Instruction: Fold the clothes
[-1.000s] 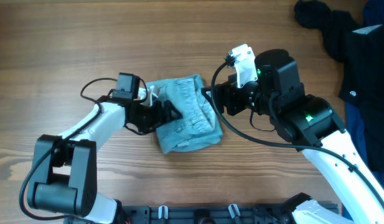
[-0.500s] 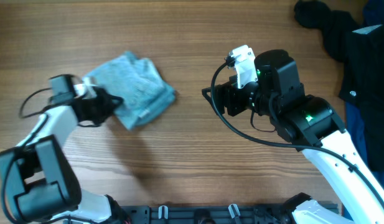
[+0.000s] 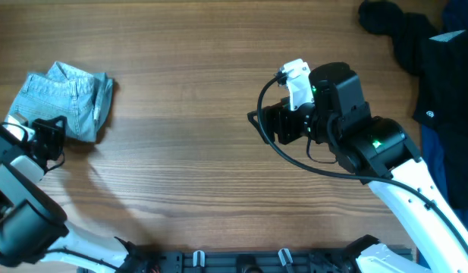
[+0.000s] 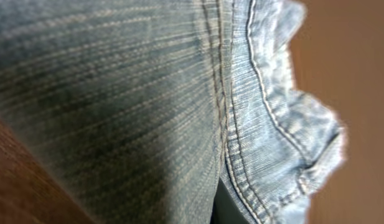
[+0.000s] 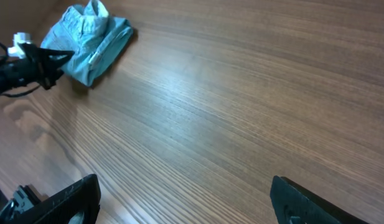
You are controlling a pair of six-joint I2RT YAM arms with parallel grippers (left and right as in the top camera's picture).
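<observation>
Wide wooden bench (image 3: 180, 53) under everything. At its far right edge, a black garment (image 3: 404, 34) heaped beside dark blue fabric (image 3: 455, 114). Over at the left edge, light denim shorts (image 3: 67, 98) folded into a rumpled bundle, lying on the wood. Left hand (image 5: 58, 59) pressed together on the bundle's near edge, pinching denim. Right hand (image 5: 182, 186) spread wide above bare wood near the middle, well apart from the shorts

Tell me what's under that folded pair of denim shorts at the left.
Only the wooden table shows around the denim shorts, which rest on it. The left gripper pinches their near edge. Anything beneath the folded layers is covered.
</observation>
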